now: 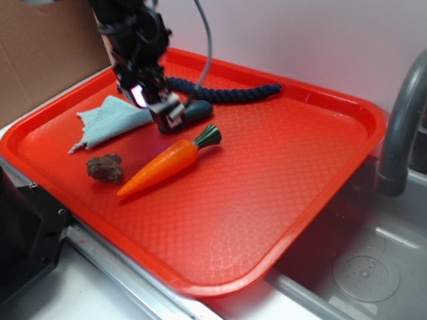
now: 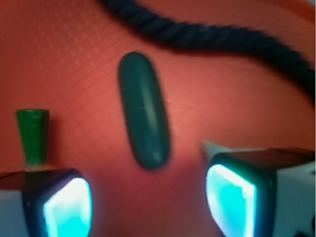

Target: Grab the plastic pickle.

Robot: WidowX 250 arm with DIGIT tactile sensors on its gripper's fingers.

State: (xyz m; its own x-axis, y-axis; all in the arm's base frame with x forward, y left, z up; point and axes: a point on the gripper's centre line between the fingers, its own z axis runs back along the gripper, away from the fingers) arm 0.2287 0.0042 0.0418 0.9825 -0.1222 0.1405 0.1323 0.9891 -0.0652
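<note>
A: A red tray [image 1: 280, 200] is set beside a sink [image 1: 373, 267], with a plain pale wall behind and brown board at the left. Where is the plastic pickle [image 2: 144, 109] found?

B: It is laid flat on the tray's far half, between the navy rope [image 1: 227, 91] and the carrot [image 1: 167, 163], apart from both. In the wrist view it is seen ahead of the fingertips, its near end reaching into the gap between them.

A: Which step is judged to be in hand?

B: The approach. Nothing is held by the gripper [image 1: 167, 115]; its jaws are spread wide, with a lit pad at each side of the wrist view.

A: How is the arm posed?

B: It is brought down from the upper left, the wrist pointed steeply at the tray, the fingertips low over the pickle's near end, beside the blue cloth [image 1: 110, 120].

A: What is called for next?

B: Probably a short advance along the pickle, so its middle is straddled, then a descent and a closing across its narrow width. The carrot's green top [image 2: 32, 133], seen close to one finger, should be avoided.
</note>
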